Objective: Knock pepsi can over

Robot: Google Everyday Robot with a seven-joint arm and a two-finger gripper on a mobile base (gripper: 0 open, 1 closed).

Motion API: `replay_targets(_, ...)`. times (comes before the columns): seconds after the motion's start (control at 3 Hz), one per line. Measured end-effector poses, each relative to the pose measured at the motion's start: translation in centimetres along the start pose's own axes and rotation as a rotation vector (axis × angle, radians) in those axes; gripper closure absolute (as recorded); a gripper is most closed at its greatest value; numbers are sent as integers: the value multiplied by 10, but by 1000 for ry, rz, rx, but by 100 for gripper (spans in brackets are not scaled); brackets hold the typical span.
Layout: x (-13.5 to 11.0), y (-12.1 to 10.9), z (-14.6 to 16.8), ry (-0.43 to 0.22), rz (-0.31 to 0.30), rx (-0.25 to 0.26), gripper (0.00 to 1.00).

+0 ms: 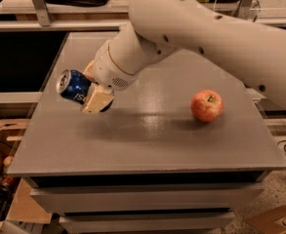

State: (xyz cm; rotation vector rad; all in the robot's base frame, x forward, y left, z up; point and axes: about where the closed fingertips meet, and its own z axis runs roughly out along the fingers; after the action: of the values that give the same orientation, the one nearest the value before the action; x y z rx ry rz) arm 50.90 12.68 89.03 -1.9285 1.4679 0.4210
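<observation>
Arm cut off at the right edge, wrist hiding the far end of the pepsi can [74,85]. Lower finger [97,101] plain to see, upper one mostly tucked behind. Gripper [88,88] over the left side of the table [147,135], clamped around the can: tilted, silver top pointing left, lifted off the surface. Apple [207,105] well apart, off to the gripper's right in view, resting on the table.
</observation>
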Motion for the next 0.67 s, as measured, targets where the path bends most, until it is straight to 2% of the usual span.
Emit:
replay_targets(0.33, 19, -1, 11, 138, -70, -68, 100)
replay_targets(0.67, 34, -2, 11, 266, -112, -82, 100)
